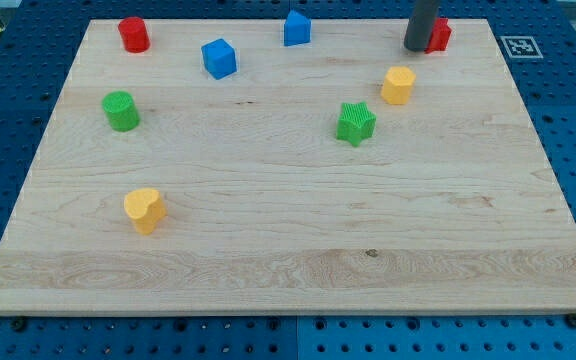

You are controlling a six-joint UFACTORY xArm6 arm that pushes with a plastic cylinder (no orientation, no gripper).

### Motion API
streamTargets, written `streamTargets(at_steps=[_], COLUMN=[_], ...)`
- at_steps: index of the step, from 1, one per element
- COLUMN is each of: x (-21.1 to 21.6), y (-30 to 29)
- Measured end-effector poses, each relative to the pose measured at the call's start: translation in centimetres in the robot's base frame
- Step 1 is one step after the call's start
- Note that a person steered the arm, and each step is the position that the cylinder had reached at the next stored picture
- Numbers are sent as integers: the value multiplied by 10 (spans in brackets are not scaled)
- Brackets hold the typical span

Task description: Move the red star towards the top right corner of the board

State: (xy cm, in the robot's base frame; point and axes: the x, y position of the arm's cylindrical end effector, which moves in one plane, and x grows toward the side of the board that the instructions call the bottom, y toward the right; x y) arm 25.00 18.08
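Observation:
The red star [440, 34] sits near the view's top right corner of the wooden board [288, 250], partly hidden behind my rod. My tip [416, 47] rests on the board right against the star's left side. The star's shape is only partly visible.
A yellow hexagonal block [398, 85] lies just below my tip. A green star [355, 123] is further down-left. A blue block [296, 28] and a blue cube [219, 58] sit along the top. A red cylinder [133, 34], green cylinder [121, 110] and yellow heart [144, 209] are at the left.

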Motion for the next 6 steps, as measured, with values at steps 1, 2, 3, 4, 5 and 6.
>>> streamTargets(at_steps=[1,2,3,4,5,6], x=[-8,-14,-15,-10,14,38], y=[13,26,28,26,8,-15])
